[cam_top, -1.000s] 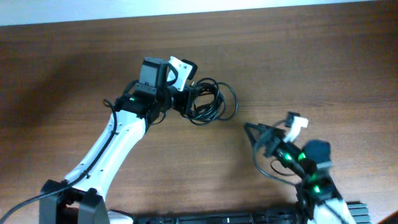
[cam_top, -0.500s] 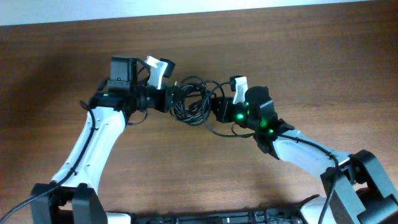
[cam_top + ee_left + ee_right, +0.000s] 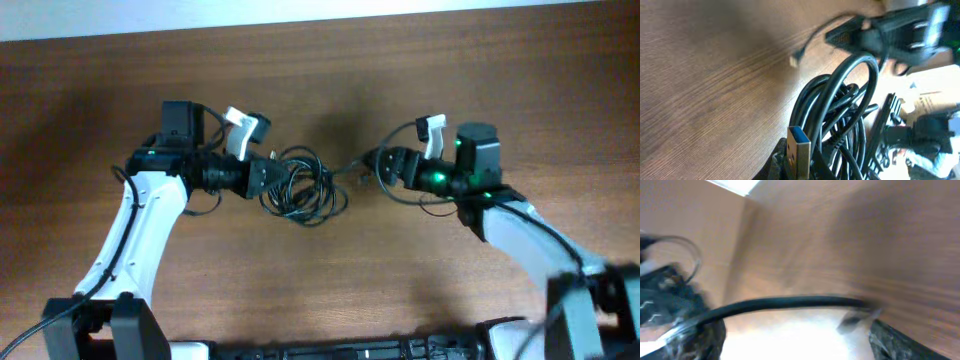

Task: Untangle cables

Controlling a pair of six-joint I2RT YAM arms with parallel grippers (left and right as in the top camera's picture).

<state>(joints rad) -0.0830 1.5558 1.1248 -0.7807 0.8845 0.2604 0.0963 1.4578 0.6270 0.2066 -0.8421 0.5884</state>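
Note:
The cables (image 3: pixel 302 190) are a knotted bundle of thin black loops held above the wooden table, left of centre. My left gripper (image 3: pixel 262 177) is shut on the bundle's left side. In the left wrist view the loops (image 3: pixel 840 115) rise from the jaws (image 3: pixel 800 172), with a blue-tongued USB plug (image 3: pixel 799 150) standing in them. A small plug end (image 3: pixel 795 61) dangles in the air. My right gripper (image 3: pixel 375 163) is just right of the bundle, and a thin strand runs to it. In the blurred right wrist view one black cable (image 3: pixel 790 302) crosses between its spread fingers (image 3: pixel 800 342).
The wooden table (image 3: pixel 330 80) runs to a pale back edge at the top of the overhead view. The arms' own thicker black wires hang by each wrist, one looping under the right wrist (image 3: pixel 405 198). The arm bases stand at the front edge.
Both arms have shifted slightly left. The left gripper carried the bundle left and slightly nearer. The right gripper came in to the bundle, then pulled back right, with a strand stretched out toward it.

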